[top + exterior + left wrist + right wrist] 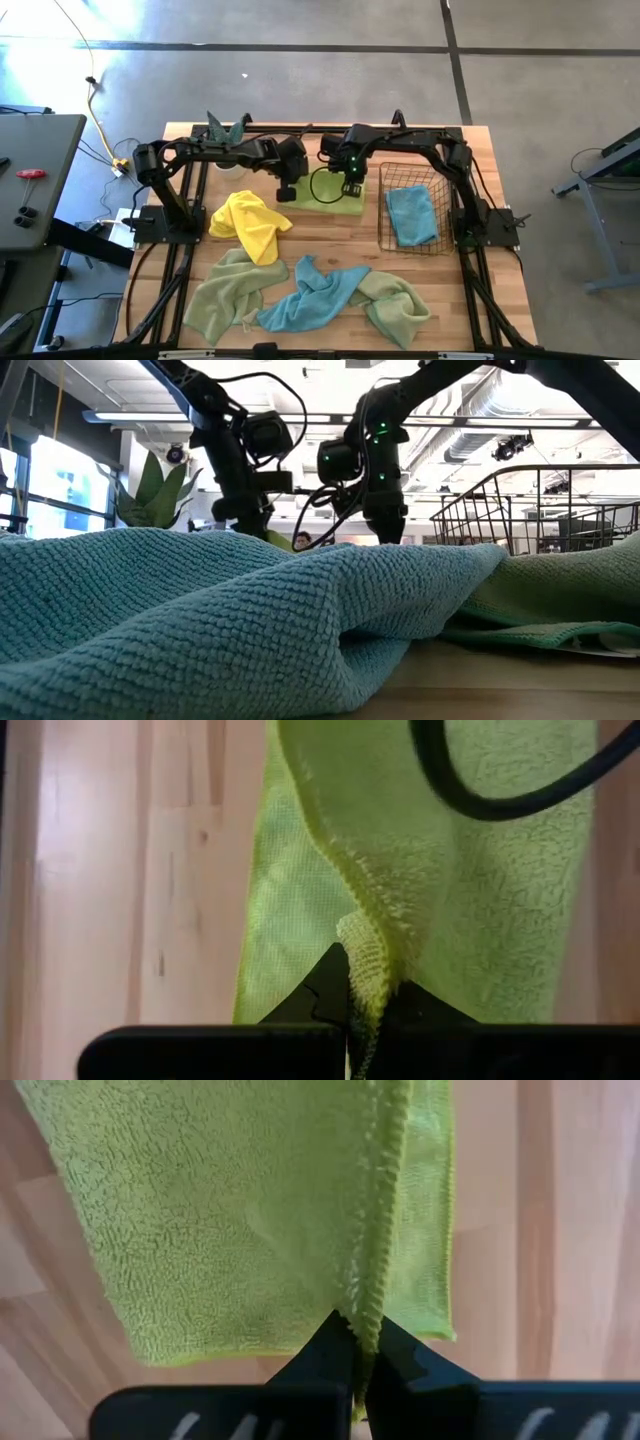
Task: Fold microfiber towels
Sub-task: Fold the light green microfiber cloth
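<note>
- The lime green towel (333,200) lies partly folded near the far edge of the table (330,240), about midway between the left and right edges, just left of the copper wire basket (412,245).
- The left gripper (286,192) hangs over the towel's left end; in its wrist view the fingers (320,995) are pressed together on a hemmed edge of the lime green towel, which rises between them.
- The right gripper (351,187) stands over the towel's right half; its fingers (330,1342) are likewise pinched on a stitched hem of the same towel, with the folded cloth spread on the wood beyond them.
- A light blue towel (411,215) lies inside the basket, near the table's right edge.
- A yellow towel (250,225) lies crumpled towards the left edge, just in front of the left gripper.
- Along the near edge lie a pale green towel (228,295), another light blue towel (310,295) and a second pale green towel (395,305), overlapping.
- A potted plant (225,130) stands at the far left corner.
</note>
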Motion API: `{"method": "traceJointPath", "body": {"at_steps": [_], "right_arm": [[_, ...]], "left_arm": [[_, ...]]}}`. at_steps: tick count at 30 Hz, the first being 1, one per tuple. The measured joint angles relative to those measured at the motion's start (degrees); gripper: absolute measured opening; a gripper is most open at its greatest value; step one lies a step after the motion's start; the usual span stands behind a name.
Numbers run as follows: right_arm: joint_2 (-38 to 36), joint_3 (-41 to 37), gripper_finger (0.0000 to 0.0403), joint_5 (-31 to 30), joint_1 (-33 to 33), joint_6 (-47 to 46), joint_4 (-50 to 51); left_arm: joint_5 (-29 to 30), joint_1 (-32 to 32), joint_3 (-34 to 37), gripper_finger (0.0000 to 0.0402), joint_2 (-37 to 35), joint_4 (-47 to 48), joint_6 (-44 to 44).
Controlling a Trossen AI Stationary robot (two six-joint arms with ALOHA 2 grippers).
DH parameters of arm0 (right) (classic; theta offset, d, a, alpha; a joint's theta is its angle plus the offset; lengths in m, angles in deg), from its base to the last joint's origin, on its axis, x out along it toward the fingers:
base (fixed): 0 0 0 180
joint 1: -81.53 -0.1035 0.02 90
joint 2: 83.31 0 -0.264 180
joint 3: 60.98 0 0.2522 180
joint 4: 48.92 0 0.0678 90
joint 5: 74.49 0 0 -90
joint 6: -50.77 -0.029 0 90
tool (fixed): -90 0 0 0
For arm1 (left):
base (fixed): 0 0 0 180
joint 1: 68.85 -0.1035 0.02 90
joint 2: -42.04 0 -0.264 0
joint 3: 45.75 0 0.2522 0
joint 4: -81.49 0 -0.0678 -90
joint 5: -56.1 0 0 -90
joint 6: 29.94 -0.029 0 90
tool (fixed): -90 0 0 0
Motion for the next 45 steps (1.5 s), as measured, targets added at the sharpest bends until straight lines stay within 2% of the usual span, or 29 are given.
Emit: {"method": "traceJointPath", "body": {"at_steps": [8,11,15,21,26,30,32,35,38,41,45], "right_arm": [[0.0,0.0,0.0008,1.21,-0.15,-0.55,-0.02],[0.01,0.0,0.0029,1.38,-0.18,-1.28,-0.13],[0.02,0.0,0.0077,0.98,-0.15,-1.97,-0.44],[0.0,0.0,0.0141,-4.12,-0.13,-1.97,0.21],[0.02,0.0,0.0157,-4.44,-0.02,-2.17,2.06],[0.0,0.0,0.0158,3.26,0.02,-2.49,2.29],[0.0,0.0,0.0158,7.34,-0.28,-2.47,1.87],[0.0,-0.21,0.0158,7.17,-1.2,-3.06,-0.59],[-0.04,-2.86,0.0158,5.47,-1.97,-3.14,-5.56],[-0.02,-6.18,0.0158,5.43,-2.08,-3.21,-7.06],[0.02,-9.73,0.0158,3.86,-2.03,-4.09,-7.74]], "left_arm": [[-0.02,0.05,0.0,0.0,0.0,-2.75,0.07],[0.25,-0.02,0.0,0.0,0.0,-2.66,0.07],[2.48,-0.02,0.0,0.0007,0.0,-2.71,0.0],[3.92,-0.02,0.0,0.0054,0.0,-2.58,0.01],[6.85,0.09,0.0,0.0112,0.0,-2.14,0.0],[15.88,0.1,-1.05,0.0146,0.0,-0.99,3.05],[16.81,-0.35,-3.17,0.0155,-0.04,1.59,4.18],[14.25,-0.87,-6.08,0.0158,-0.54,6.4,4.68],[6.52,-1.03,-7.12,0.0158,-0.95,8.95,7.72],[-3.36,-0.99,-5.26,0.0158,-1.01,10.05,10.52],[-7.1,0.49,-1.47,0.0159,-1.01,5.45,10.73]]}}
